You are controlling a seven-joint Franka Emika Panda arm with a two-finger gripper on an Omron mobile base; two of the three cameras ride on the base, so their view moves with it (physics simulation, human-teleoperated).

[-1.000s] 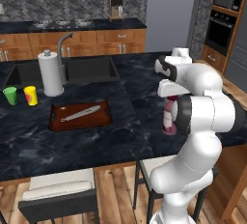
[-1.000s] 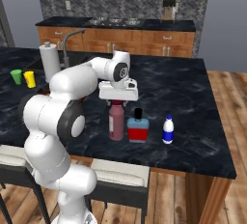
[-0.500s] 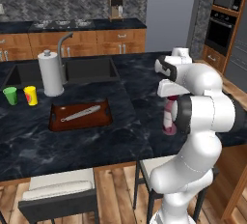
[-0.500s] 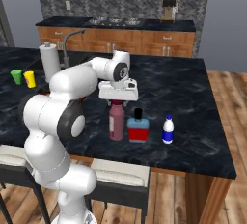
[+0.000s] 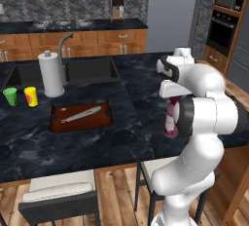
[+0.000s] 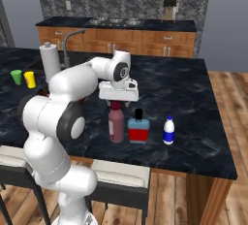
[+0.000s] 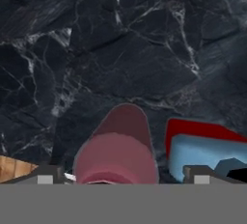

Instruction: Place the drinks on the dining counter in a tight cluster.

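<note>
1. The gripper sits directly over the cap of the maroon bottle; its jaws stand spread to either side of the cap, released
2. The maroon bottle stands upright on the dining counter, near its front edge
3. The blue-and-red bottle stands just beside the maroon bottle
4. The white-and-blue bottle stands near, slightly apart from the pair

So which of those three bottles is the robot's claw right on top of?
The tall maroon bottle, leftmost of the three in the right base view. The end effector sits directly over its cap; the squat blue-and-red bottle and small white-and-blue bottle stand clear beside it.
</note>
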